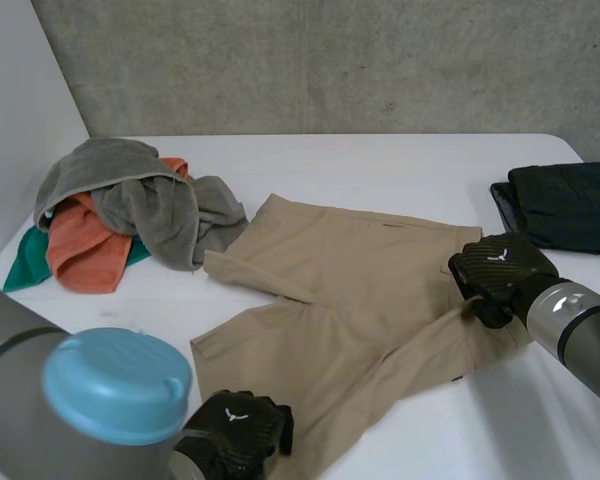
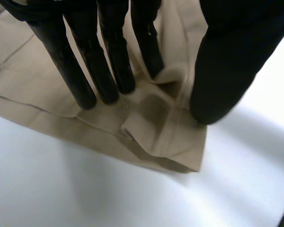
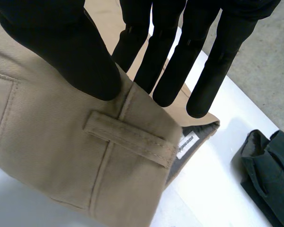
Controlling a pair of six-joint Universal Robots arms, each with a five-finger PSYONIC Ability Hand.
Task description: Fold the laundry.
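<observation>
Far left of the bench (image 1: 400, 165): loose pile of towels (image 1: 130, 205), grey on top, orange under it, a teal one poking out at the pile's outer edge, none of it folded. Left arm comes in at the near left, blue cap (image 1: 115, 385) close to the camera. Left hand (image 1: 238, 428) sits at the near end of the shorts (image 1: 350, 290), on the hem corner of the near leg. Its wrist view has the fingers (image 2: 109, 66) straight and side by side, tips down on the cloth, thumb (image 2: 222, 71) set apart and pressing near the side edge. There's a small ruck in the fabric between them, but nothing is pinched or lifted, so that hand is wide, just pressing. The tan shorts are mid-bench, spread mostly flat, waistband toward the right, far leg with its hem flipped over toward the towels, touching them. Right hand (image 1: 500, 270) is at the near end of the waistband and holds it: thumb (image 3: 71, 52) on the outer face just above a belt loop (image 3: 128, 139), fingers on the other side of the raised edge, inner label (image 3: 187, 144) showing below. Far right: a dark folded garment (image 1: 570, 205), just beyond the right hand, clear of the shorts
</observation>
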